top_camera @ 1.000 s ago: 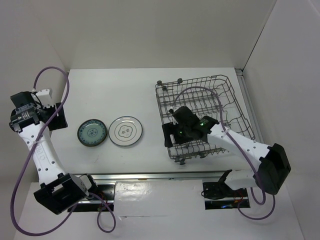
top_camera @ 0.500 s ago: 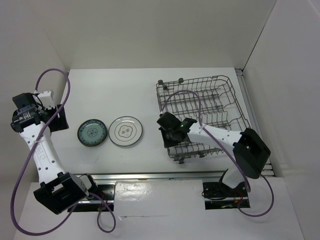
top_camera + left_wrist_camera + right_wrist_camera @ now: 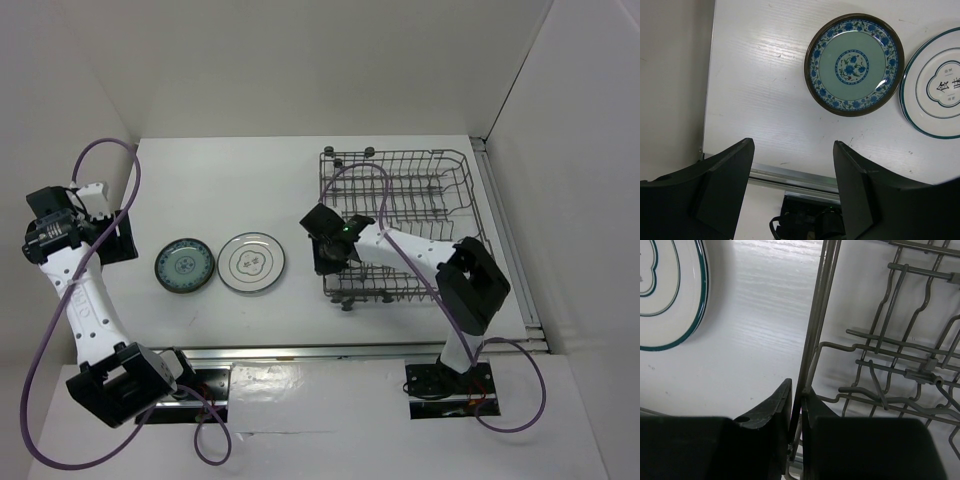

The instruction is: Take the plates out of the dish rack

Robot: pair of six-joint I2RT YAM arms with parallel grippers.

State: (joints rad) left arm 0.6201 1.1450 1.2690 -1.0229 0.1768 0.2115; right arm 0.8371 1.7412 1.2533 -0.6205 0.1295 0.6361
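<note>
The dish rack (image 3: 430, 200) is a grey wire basket at the right of the table, and only bare wire shows inside it. My right gripper (image 3: 325, 247) is shut on the rack's left side wall, with the rim wire (image 3: 812, 335) pinched between the fingertips of that gripper (image 3: 797, 390). Two plates lie flat on the table left of the rack: a teal-blue floral one (image 3: 184, 265) (image 3: 854, 64) and a white one with a green rim (image 3: 252, 263) (image 3: 940, 90) (image 3: 670, 290). My left gripper (image 3: 112, 235) (image 3: 792, 150) hangs open and empty above the table's left front edge.
White walls close in the table at the back and both sides. A metal rail (image 3: 790, 176) runs along the table's front edge. The right arm's purple cable (image 3: 400, 195) arcs over the rack.
The right gripper shut on the rack's left wall and pulled left. The rack, skewed before, swung square and slid a little left and back. The left arm barely moved.
</note>
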